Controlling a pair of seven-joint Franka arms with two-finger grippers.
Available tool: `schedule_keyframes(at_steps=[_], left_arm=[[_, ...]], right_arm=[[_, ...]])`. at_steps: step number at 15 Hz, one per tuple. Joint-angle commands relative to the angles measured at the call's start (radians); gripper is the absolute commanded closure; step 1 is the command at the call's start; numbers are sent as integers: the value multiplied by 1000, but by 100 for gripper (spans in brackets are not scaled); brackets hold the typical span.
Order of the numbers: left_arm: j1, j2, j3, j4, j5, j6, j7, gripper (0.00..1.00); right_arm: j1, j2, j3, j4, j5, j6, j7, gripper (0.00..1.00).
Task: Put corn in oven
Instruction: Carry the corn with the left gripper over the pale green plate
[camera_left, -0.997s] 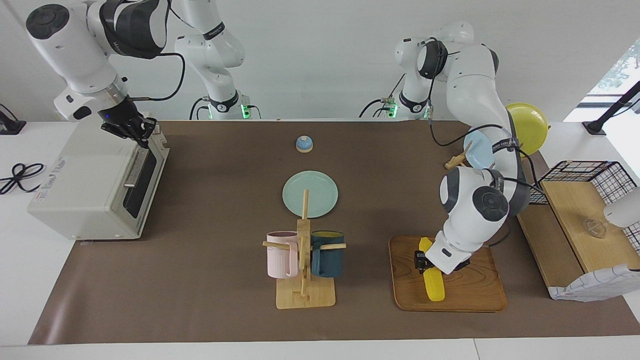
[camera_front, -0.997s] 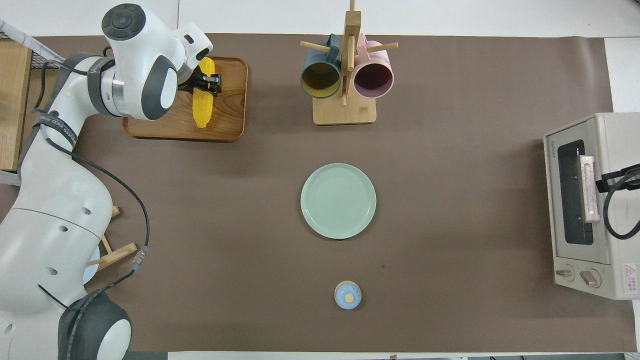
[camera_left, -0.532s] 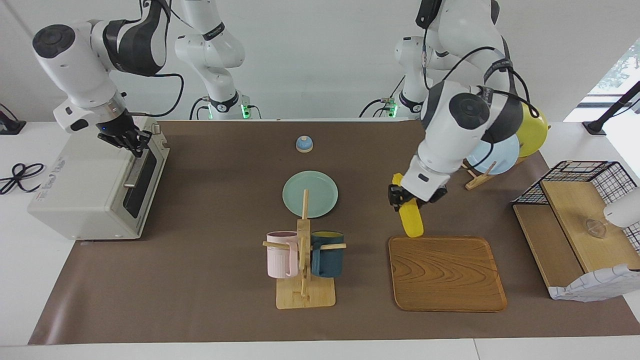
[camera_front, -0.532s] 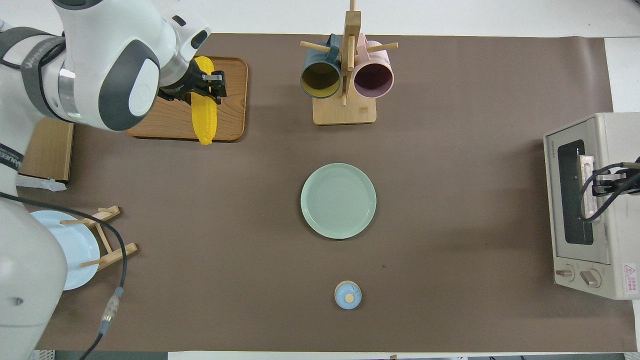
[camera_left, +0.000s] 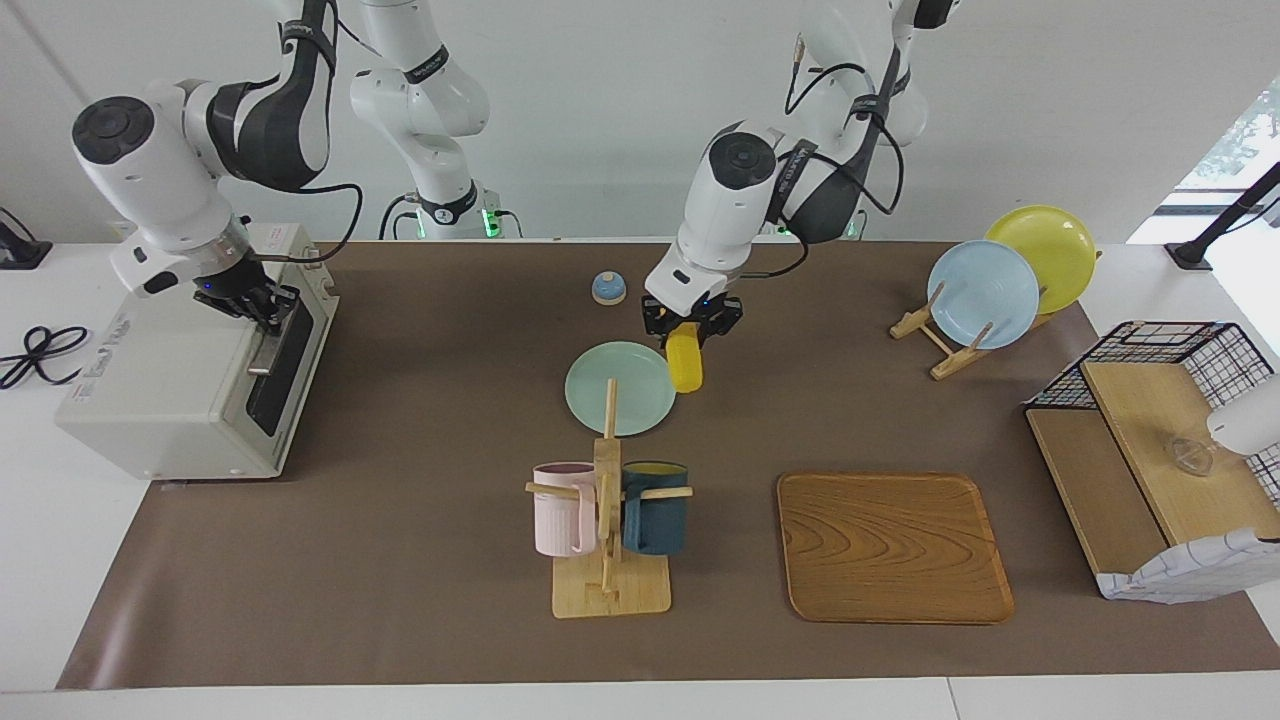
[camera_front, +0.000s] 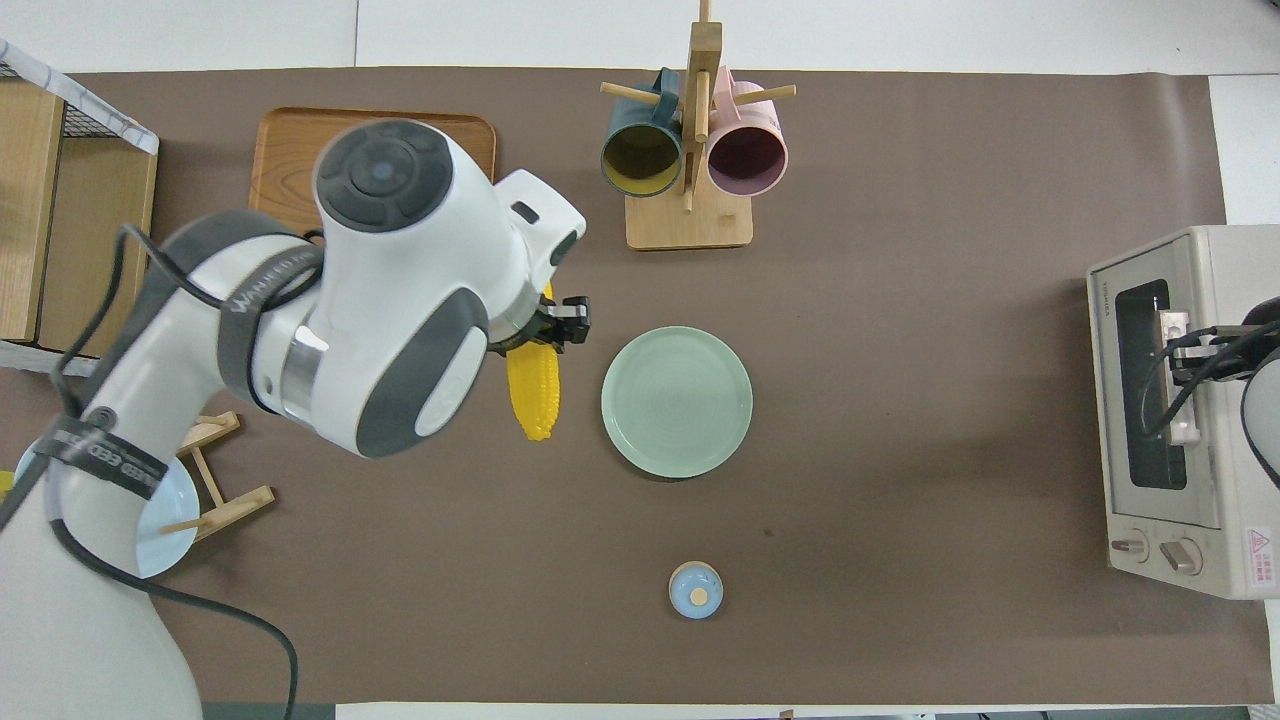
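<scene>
Desk (camera_left: 420, 560) with dishes, mugs and a tray.
We see a green plate (camera_left: 618, 389) mid-desk, a mug rack (camera_left: 609, 530) beside a bare wooden tray (camera_left: 893, 546), and a small blue bell (camera_left: 608, 288).

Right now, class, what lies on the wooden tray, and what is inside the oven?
The wooden tray is bare; the corn hangs in the left gripper beside the green plate. The oven door is shut, the right gripper at its handle; its dark glass hides the inside.

Bare mat (camera_left: 450, 330) lies between plate (camera_left: 615, 395) and oven (camera_left: 190, 370).
</scene>
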Motion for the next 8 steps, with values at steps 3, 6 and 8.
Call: schedule_keyframes(at_steps=[3, 6, 8], left_arm=[[-77, 52, 22, -50, -33, 189, -54, 100], [-109, 133, 25, -1, -32, 224, -68, 100], [-109, 155, 25, 10, -30, 239, -69, 100]], right_arm=[[-11, -9, 8, -62, -7, 67, -21, 100], [7, 10, 11, -65, -5, 91, -8, 100], [31, 30, 11, -67, -5, 111, 2, 100]])
